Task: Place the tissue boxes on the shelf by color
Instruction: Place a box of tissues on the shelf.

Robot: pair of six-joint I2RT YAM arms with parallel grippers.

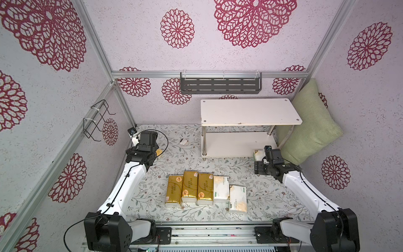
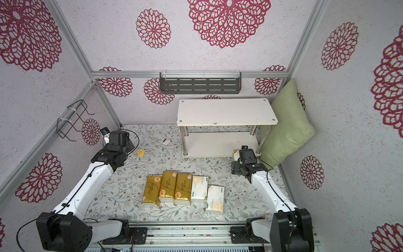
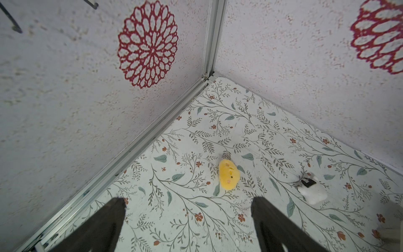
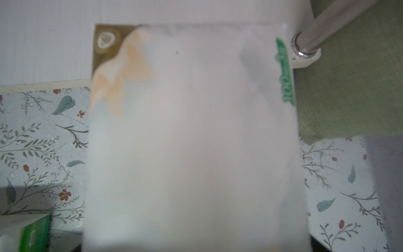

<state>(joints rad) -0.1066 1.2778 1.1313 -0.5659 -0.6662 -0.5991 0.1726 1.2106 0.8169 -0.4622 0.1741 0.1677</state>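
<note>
Nothing reads clearly. In a top view, at lower centre, the gold tissue packs (image 1: 189,185) carry dark vertical characters and round orange stickers (image 1: 179,179) — too small to read. The white pack (image 4: 192,141) filling the right wrist view bears green lettering (image 4: 284,74) at upper right — blurred.

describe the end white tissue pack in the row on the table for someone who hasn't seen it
On the floral table, in front of the shelf, five tissue packs lie in a row: three gold, then two white. It is the white pack at the end nearest the right arm, the only one sitting out of line, nearer the robot.
</note>
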